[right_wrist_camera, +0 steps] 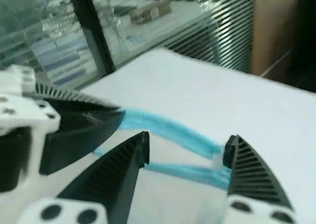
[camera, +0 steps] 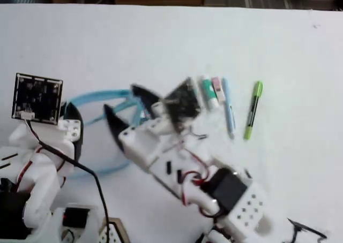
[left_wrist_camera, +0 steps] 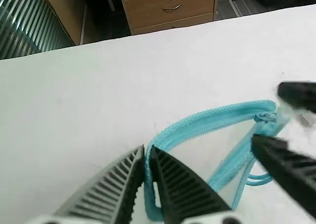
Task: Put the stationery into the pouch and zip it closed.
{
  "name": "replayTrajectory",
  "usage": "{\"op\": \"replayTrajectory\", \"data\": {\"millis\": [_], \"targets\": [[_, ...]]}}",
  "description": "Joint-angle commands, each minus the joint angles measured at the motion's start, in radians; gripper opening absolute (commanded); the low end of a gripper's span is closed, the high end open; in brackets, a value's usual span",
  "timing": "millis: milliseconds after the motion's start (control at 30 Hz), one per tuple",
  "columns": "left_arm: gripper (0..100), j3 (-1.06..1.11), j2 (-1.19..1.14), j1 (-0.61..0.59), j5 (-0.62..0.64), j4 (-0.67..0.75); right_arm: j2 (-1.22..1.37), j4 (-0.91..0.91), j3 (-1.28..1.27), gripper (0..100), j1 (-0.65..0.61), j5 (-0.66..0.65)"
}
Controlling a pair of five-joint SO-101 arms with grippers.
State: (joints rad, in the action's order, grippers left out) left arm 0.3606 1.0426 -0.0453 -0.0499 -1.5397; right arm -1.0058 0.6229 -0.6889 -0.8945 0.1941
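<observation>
**Work surface.** The white table [camera: 161, 34] carries all of the task's items. Both arms are mounted at its near edge.

**Pouch.** The pouch [left_wrist_camera: 212, 119] is clear with a light-blue zip. It lies flat on the left half of the table, about midway between the near and far edges. The zip is open: its two blue tracks run apart and meet at the zipper pull [left_wrist_camera: 266, 117], at the end of the pouch nearest the table's centre.

**Left gripper.** The left gripper [left_wrist_camera: 147, 149] is at the pouch's left end. Its jaws are pressed together, with the blue zip edge clamped between them.

**Right gripper.** The right gripper [right_wrist_camera: 187, 137] reaches in from the near right corner toward the table's centre. Its jaws are spread wide and hold nothing. The two black fingers [right_wrist_camera: 118, 169] stand one on each side of the pull end of the zip. Whether either finger touches the zip cannot be determined.

**Stationery.** Four items lie outside the pouch, right of the table's centre:
- A white and green glue stick, a pink and white eraser and a blue pen [camera: 228, 110] lie close together, side by side, just beyond the right arm's wrist.
- A green highlighter [camera: 253, 110] lies near them, apart, toward the right edge.

**Surroundings.** A wooden drawer unit [left_wrist_camera: 170, 7] stands beyond the far edge of the table
</observation>
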Motion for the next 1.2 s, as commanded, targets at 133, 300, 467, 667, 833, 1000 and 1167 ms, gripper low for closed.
{"op": "replayTrajectory", "data": {"millis": [133, 300, 467, 667, 833, 1000, 1167], "targets": [[2, 0.049, -0.004, 0.001, -0.008, -0.02, 0.116, 0.143, 0.285, 24.5, 0.395, -0.003], [2, 0.049, -0.004, -0.001, -0.008, -0.02, 0.381, 0.447, 0.549, 24.5, 0.549, -0.009], [2, 0.048, -0.004, -0.001, -0.008, -0.021, 0.704, 0.768, 0.799, 24.6, 0.568, -0.129], [2, 0.044, -0.004, -0.001, -0.008, -0.021, 1.138, 1.035, 1.017, 24.5, 0.575, -0.233], [2, 0.044, -0.004, -0.001, -0.008, -0.021, 1.442, 1.087, 1.246, 24.5, 0.611, -0.235], [2, 0.044, -0.004, 0.001, -0.008, -0.021, 1.681, 1.089, 1.511, 24.5, 0.676, -0.276], [2, 0.051, -0.004, -0.001, -0.008, -0.021, 1.871, 1.113, 1.769, 24.5, 0.677, -0.321]]}}
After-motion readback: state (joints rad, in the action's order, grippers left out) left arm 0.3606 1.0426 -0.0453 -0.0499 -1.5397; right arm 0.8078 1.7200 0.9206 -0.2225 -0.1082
